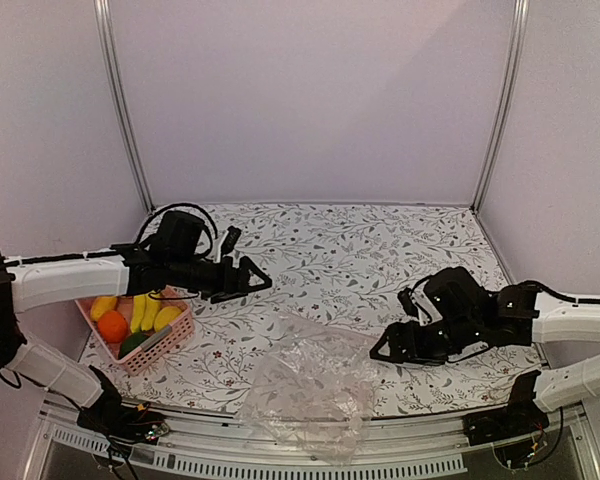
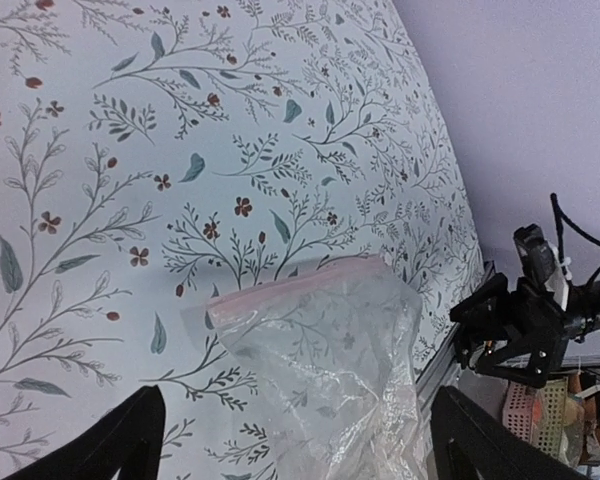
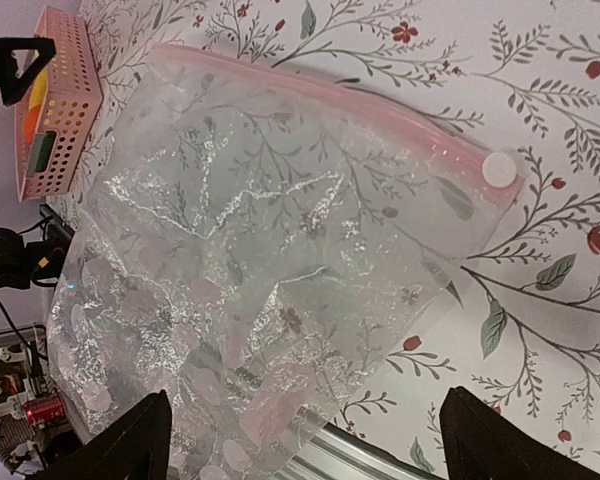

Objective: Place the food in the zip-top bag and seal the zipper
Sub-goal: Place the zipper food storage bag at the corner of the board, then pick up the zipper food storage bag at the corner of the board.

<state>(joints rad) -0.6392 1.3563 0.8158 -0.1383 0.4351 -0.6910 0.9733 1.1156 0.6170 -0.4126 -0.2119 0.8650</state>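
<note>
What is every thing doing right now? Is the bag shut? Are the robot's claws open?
Bag: empty, crumpled, lying down.
Zipper: can't tell if it's shut.
Basket: upright, not tipped.
Fruit: in the basket, none in the bag.
Left gripper: open, empty.
Right gripper: open, empty.

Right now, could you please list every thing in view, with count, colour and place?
zip-top bag: one, clear, overhanging the near table edge
zipper: one, pink, along the bag's far edge
basket: one, pink, left side of table
food: several pieces, yellow, orange, dark green, inside the basket
table: one, floral print, under everything
left gripper: one, black, open, above the table right of the basket
right gripper: one, black, open, right of the bag
</note>
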